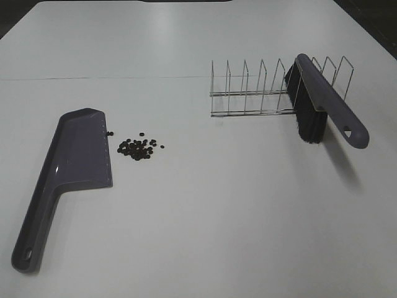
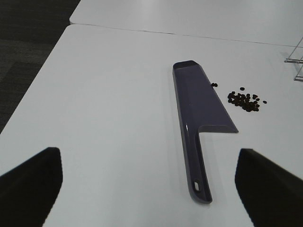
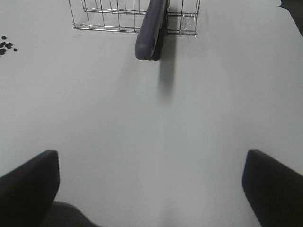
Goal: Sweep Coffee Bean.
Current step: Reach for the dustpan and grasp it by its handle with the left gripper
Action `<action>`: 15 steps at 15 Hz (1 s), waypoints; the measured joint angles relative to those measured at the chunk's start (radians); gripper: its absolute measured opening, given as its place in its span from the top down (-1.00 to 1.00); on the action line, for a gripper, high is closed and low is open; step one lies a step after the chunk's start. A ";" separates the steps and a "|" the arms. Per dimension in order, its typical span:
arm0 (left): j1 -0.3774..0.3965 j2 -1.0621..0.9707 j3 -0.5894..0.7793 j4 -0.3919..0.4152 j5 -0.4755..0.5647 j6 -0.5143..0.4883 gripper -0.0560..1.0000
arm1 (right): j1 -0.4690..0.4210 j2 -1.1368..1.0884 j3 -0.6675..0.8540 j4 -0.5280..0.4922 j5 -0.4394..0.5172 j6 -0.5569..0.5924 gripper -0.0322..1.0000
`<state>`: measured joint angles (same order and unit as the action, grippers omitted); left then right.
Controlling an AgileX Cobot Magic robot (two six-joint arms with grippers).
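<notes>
A small heap of dark coffee beans point(image 1: 138, 148) lies on the white table point(image 1: 236, 211), just right of the purple dustpan point(image 1: 74, 162), which lies flat with its handle toward the front edge. The purple brush point(image 1: 322, 107) with black bristles leans in a wire rack point(image 1: 260, 90) at the right. In the left wrist view the dustpan point(image 2: 196, 113) and the beans point(image 2: 244, 100) lie well ahead of my left gripper point(image 2: 151, 187), whose dark fingers stand wide apart and empty. My right gripper point(image 3: 151, 189) is open too, with the brush handle point(image 3: 150, 33) far ahead. Neither gripper shows in the exterior view.
The wire rack point(image 3: 128, 16) has several upright dividers. One or two stray beans point(image 1: 110, 133) lie against the dustpan's edge. A seam point(image 1: 99, 78) runs across the table behind the dustpan. Dark floor point(image 2: 23, 42) shows beyond the table's left edge.
</notes>
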<state>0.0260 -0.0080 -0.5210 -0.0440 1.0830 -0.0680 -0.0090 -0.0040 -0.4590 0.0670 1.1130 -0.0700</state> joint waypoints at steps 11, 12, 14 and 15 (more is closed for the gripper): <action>0.000 0.000 0.000 0.000 0.000 0.000 -0.82 | 0.000 0.000 0.000 0.000 0.000 0.000 -0.86; 0.000 0.000 0.000 0.000 0.000 0.000 -0.82 | 0.000 0.000 0.000 0.000 0.000 0.000 -0.86; 0.000 0.000 0.000 0.000 0.000 0.000 -0.82 | 0.000 0.000 0.000 0.000 0.000 0.000 -0.86; 0.000 0.000 0.000 0.000 0.000 0.000 -0.82 | 0.000 0.000 0.000 0.000 0.000 0.000 -0.86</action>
<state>0.0260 -0.0080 -0.5210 -0.0440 1.0830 -0.0680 -0.0090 -0.0040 -0.4590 0.0670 1.1130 -0.0700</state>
